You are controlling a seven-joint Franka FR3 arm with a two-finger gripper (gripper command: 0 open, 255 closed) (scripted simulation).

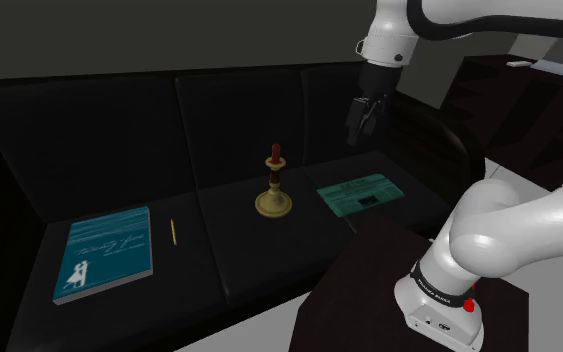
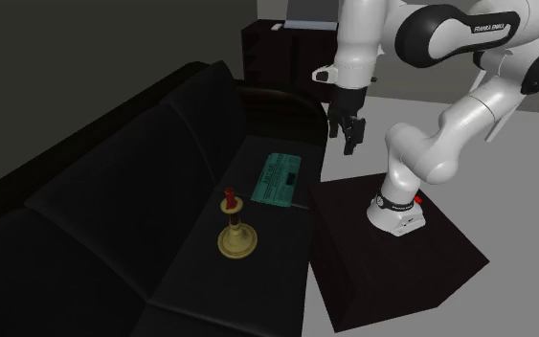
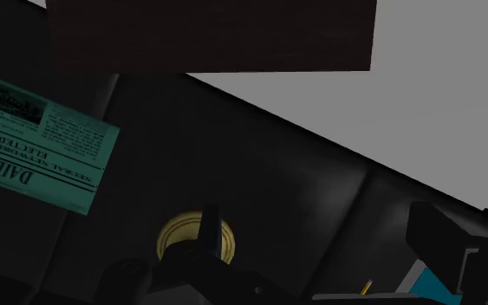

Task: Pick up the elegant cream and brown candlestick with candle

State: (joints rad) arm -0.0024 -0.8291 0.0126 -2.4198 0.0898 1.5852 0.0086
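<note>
The candlestick [image 1: 274,190] stands upright on the middle seat of a black sofa [image 1: 119,130]. It has a round cream-gold base, a slim stem and a short dark red candle. From the second exterior view the candlestick [image 2: 235,230] sits around the middle of the seat's depth. My gripper [image 1: 361,120] hangs high in the air, up and to the shoulder view's right of it, above the sofa's end seat. The black gripper [image 2: 350,134] is open with nothing between its fingers. In the wrist view the round candlestick base [image 3: 177,236] shows far below, partly behind one finger of the gripper [image 3: 320,217].
A teal newspaper [image 1: 359,192] lies on the end seat below the gripper. A teal book [image 1: 104,252] and a yellow pencil [image 1: 173,232] lie on the far seat at the shoulder view's left. The dark stand [image 2: 392,258] is beside the sofa, a dark cabinet [image 2: 277,53] behind it.
</note>
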